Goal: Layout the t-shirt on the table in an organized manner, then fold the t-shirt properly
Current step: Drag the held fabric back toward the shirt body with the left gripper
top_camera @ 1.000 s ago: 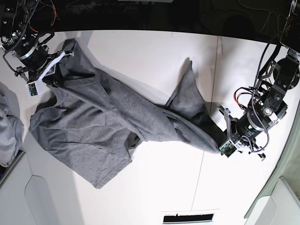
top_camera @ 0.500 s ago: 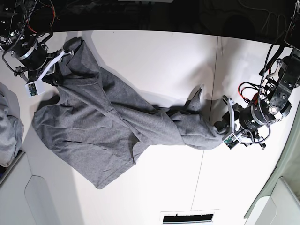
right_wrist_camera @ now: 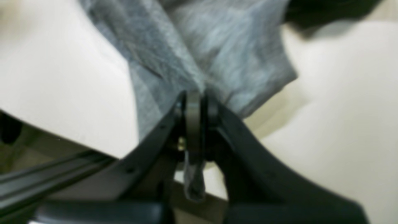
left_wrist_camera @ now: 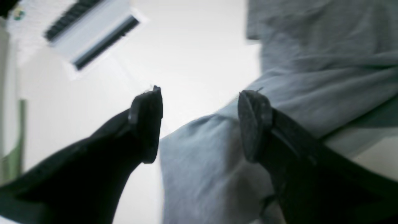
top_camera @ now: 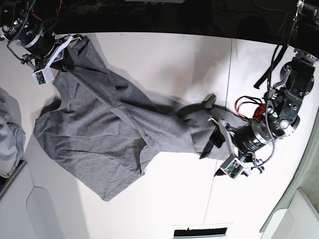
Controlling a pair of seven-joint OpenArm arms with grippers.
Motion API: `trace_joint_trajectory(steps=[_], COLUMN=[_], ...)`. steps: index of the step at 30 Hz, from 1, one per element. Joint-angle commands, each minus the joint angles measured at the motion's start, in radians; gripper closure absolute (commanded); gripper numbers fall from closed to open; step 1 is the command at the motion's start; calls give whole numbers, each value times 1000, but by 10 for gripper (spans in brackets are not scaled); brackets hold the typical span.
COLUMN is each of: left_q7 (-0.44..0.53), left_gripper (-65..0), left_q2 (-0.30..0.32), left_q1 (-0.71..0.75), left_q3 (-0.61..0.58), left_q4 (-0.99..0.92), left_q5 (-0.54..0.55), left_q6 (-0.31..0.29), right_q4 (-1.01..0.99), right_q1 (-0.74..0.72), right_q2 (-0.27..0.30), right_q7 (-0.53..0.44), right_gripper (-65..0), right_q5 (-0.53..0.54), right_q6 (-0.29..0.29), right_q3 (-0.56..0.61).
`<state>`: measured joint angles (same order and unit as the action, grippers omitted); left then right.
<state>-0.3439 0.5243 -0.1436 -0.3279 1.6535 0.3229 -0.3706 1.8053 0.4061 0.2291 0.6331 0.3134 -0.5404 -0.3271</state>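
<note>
Left gripper (top_camera: 215, 141), now released, is hovering by the t-shirt (top_camera: 109, 134) end it dropped at three o'clock on the table (top_camera: 164, 59); right gripper (right_wrist_camera: 194, 102) is clenching fabric at ten o'clock. Spreading remains unfinished.

Gripper (right_wrist_camera: 194, 105) clamped tight on a fold of shirt (right_wrist_camera: 217, 53); cloth fanning from the jaws toward 12 o'clock over white table (right_wrist_camera: 342, 93); blurred throughout.
</note>
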Motion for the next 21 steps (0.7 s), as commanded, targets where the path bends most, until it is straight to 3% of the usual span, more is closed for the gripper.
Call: trace_joint_trajectory(steps=[1, 4, 12, 15, 21], left_q7=[14, 18, 68, 66, 52], left_gripper=[-402, -402, -402, -402, -402], left_q2=[-8, -60, -126, -157, -210], left_q1=[-25, -25, -93, -135, -219], left_q3=[10, -27, -154, -166, -166], left_q4=[-2, -67, -256, -330, -511], left_q5=[3, 2, -80, -78, -72], left_q6=[11, 11, 19, 47, 45], right_q4=[16, 16, 16, 16, 16], right_q1=[8, 34, 72, 85, 89], right_q2=[9, 8, 9, 8, 9], right_q7=[-14, -11, -7, -7, -7], right_gripper=[0, 0, 0, 0, 0], right_q5=[10, 13, 12, 12, 25], right_q6=[-10, -10, -14, -14, -14], right_q3=[-6, -6, -6, -6, -6])
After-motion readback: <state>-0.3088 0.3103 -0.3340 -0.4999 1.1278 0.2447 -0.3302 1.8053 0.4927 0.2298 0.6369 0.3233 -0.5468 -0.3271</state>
